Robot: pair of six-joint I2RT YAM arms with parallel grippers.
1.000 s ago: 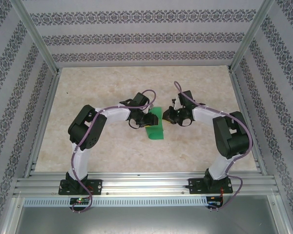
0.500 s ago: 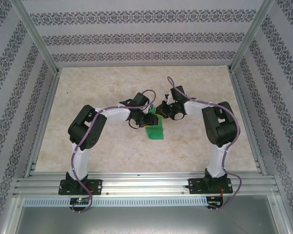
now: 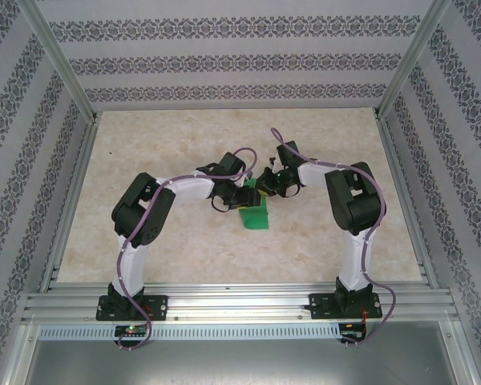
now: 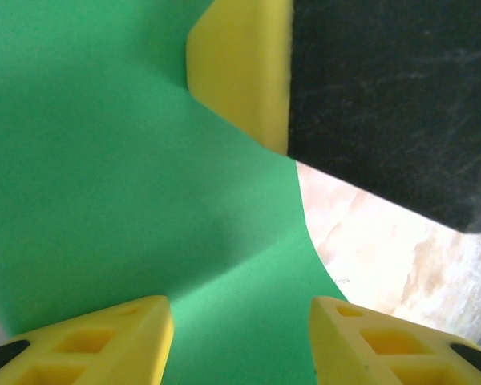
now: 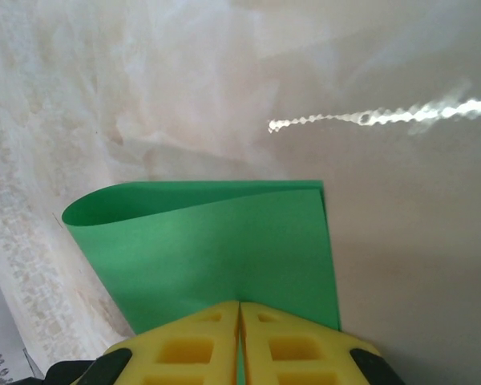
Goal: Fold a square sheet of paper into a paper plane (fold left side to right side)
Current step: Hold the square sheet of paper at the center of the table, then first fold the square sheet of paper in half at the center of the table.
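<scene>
Looking down from above, we find the square sheet of paper [image 3: 255, 215] near the middle of the table [image 3: 184, 136], between the two arms and partly under their wrists. The right gripper [image 3: 266, 184] is at its far end and the left gripper [image 3: 242, 197] just beside it.

In the right wrist view the right gripper [image 5: 239, 309] has its jaws pressed together on top of the sheet [image 5: 216, 241]. The sheet is doubled over there, with a rounded bend along one side that is not creased. In the left wrist view the left gripper [image 4: 240, 313] has its jaws apart and clamps nothing, and green paper [image 4: 104, 160] runs across the gap between them.

We judge this sheet to be very light, thin and limp. It will sag or curl wherever it is unsupported, and it will spring back from a loose bend until the bend is pressed flat. On the smooth tabletop we expect it to slide easily, so one hand should pin it while the other works.

We think the best hold is a shallow pinch at an edge or corner, with both layers caught together. A pinch in the middle would likely leave a stray crease, and a hard pull could tear or wrinkle the sheet.
</scene>
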